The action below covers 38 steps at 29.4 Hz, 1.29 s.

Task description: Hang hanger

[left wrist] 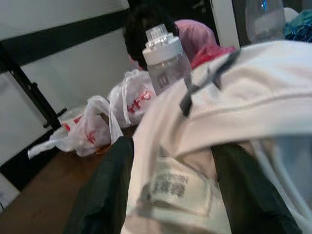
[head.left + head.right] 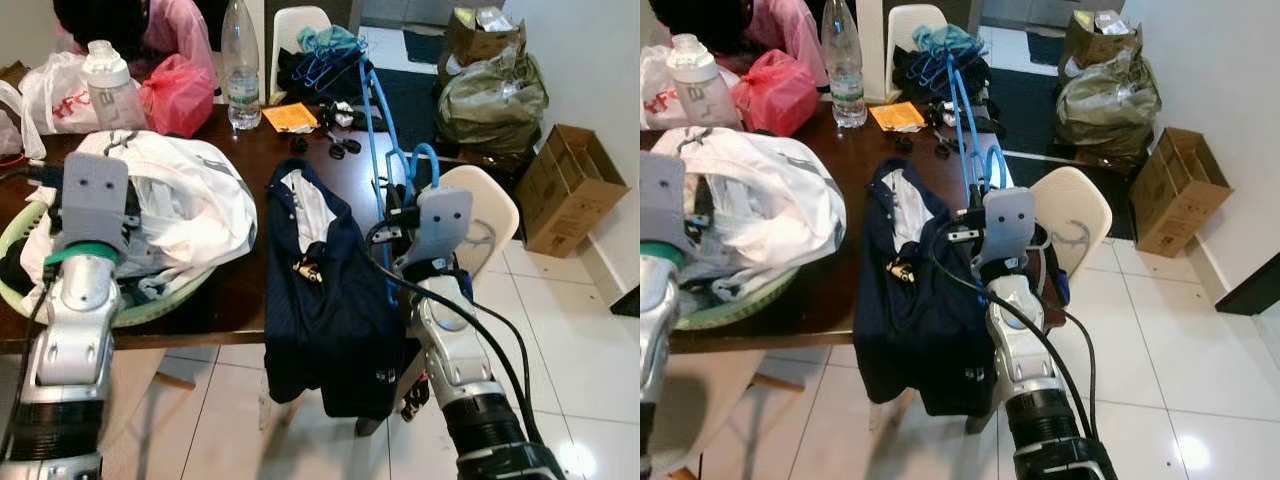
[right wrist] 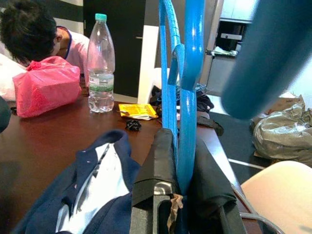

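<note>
On the left, the left gripper (image 1: 170,195) sits over a heap of white clothing (image 2: 190,195) in a pale green basket (image 2: 175,300) on the dark wooden worktop (image 2: 230,290); its wrist view shows its two black fingers (image 1: 105,190) spread apart on either side of a fold of white cloth with a sewn label, without pinching it. That wrist view also brings up a capped clear bottle (image 1: 165,58), white plastic bags (image 1: 92,126) and a person's dark hair behind, which the head views show at the far edge of the worktop beside a red bag (image 2: 180,90) and a tall water bottle (image 2: 240,65). A navy shirt (image 2: 320,290) hangs over the front edge of the worktop, in the middle. To the right, the right gripper (image 3: 180,190) is clenched on a blue hanger (image 3: 187,97), which stands upright above the near right corner of the worktop; the grip itself is seen plainly from the wrist, while the head views hide it behind the grey wrist housing. A cream chair (image 2: 495,215) stands just beside that arm, with a cardboard box (image 2: 565,190) on the tiled floor further right.
</note>
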Tool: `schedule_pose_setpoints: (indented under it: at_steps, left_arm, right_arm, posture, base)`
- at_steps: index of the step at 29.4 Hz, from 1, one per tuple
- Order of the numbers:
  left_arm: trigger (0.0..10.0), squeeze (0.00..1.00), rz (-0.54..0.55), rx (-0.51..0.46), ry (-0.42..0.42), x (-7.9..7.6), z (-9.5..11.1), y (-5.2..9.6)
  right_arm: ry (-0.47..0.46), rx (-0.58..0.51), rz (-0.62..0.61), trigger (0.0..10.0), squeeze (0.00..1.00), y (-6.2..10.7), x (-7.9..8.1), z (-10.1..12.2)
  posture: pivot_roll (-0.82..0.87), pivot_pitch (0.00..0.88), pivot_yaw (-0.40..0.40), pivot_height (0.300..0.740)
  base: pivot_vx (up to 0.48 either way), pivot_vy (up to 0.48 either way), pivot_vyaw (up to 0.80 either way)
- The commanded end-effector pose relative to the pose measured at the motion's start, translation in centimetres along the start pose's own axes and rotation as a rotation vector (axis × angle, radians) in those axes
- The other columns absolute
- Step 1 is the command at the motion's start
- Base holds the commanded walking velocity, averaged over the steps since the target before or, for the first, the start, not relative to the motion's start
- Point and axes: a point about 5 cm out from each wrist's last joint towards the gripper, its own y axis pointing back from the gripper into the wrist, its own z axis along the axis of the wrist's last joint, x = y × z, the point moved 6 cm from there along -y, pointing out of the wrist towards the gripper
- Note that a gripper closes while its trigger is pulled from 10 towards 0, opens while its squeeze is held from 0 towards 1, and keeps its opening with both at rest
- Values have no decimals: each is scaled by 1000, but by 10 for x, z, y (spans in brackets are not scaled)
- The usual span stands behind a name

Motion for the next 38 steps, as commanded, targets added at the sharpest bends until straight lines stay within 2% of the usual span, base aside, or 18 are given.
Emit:
schedule_pose_setpoints:
  at_steps: [1, 6, 7, 11, 12, 13, 15, 17, 21, 25, 29, 32, 33, 34, 35, 36, 37, 38]
  left_arm:
    - [10000, 0, 4, -26, -12, 3, 2, -5]
    - [10000, 0, 23, -63, -18, 12, 8, -19]
    - [10000, 0, 11, -40, 19, 12, 4, -22]
    - [9922, 0, 0, -9, 43, 12, -4, -28]
    - [8157, 0, 2, -4, 48, 14, -6, -30]
    - [8157, 0, 2, -4, 48, 14, -6, -30]
    - [353, 0, 5, 15, 70, 15, -11, -34]
    - [0, 0, 4, 44, 95, 15, -17, -35]
    - [0, 0, 5, 67, 134, 17, -22, -36]
    - [0, 0, 2, 29, 223, 24, -14, -39]
    - [0, 0, 3, 14, 230, 25, -10, -41]
    - [0, 0, -21, -22, 190, 20, -3, -38]
    - [0, 0, -64, -71, 137, 9, 6, -31]
    - [0, 0, -64, -71, 137, 9, 6, -31]
    - [0, 0, -82, -93, 103, 5, 10, -28]
    - [0, 0, -111, -145, 23, -3, 21, -21]
    - [0, 0, -111, -145, 23, -3, 21, -21]
    - [0, 0, -122, -176, -22, -6, 27, -17]
  right_arm:
    - [-5, 8, -1, 10000, 0, 1, 0, -2]
    - [0, 11, -6, 10000, 0, 4, -3, -2]
    - [1, 12, -8, 10000, 0, 4, -4, -2]
    - [4, 13, -11, 10000, 0, 4, -5, -2]
    - [5, 12, -12, 10000, 0, 4, -6, -2]
    - [5, 12, -12, 10000, 0, 4, -6, -2]
    - [7, 12, -12, 10000, 0, 4, -6, -1]
    - [8, 12, -11, 10000, 0, 4, -7, -1]
    - [8, 10, -10, 10000, 0, 3, -6, 0]
    - [7, 6, -8, 10000, 0, 2, -6, 1]
    - [7, 6, -8, 10000, 0, 1, -5, 2]
    - [5, 5, -9, 10000, 0, 1, -5, 2]
    - [4, -3, -13, 10000, 0, 1, -5, 5]
    - [4, -3, -13, 10000, 0, 1, -5, 5]
    - [3, -7, -15, 10000, 0, 0, -5, 6]
    - [2, -17, -18, 10000, 0, -1, -6, 9]
    - [2, -17, -18, 10000, 0, -1, -6, 9]
    - [0, -24, -19, 10000, 0, -1, -5, 12]
  posture:
    - [69, 88, -6, 740]
    - [56, 93, -3, 740]
    - [52, 96, -1, 740]
    - [41, 101, -2, 740]
    - [41, 101, -3, 740]
    - [41, 101, -3, 740]
    - [41, 103, -5, 740]
    - [40, 103, -7, 740]
    - [40, 102, -8, 740]
    - [42, 101, -10, 740]
    - [44, 101, -8, 740]
    - [42, 103, -3, 740]
    - [43, 101, 0, 740]
    - [43, 101, 0, 740]
    - [43, 101, 2, 740]
    - [43, 100, 3, 740]
    - [43, 100, 3, 740]
    - [42, 97, 8, 740]
  base:
    - [0, 0, 0]
    - [0, 0, 0]
    - [0, 0, 0]
    - [0, 0, 0]
    - [0, 0, 0]
    - [0, 0, 0]
    - [0, 0, 0]
    - [0, 0, 0]
    - [0, 0, 0]
    - [0, 0, 0]
    - [0, 0, 0]
    - [0, 0, 0]
    - [0, 0, 0]
    - [0, 0, 0]
    - [0, 0, 0]
    - [0, 0, 0]
    - [0, 0, 0]
    - [0, 0, 0]
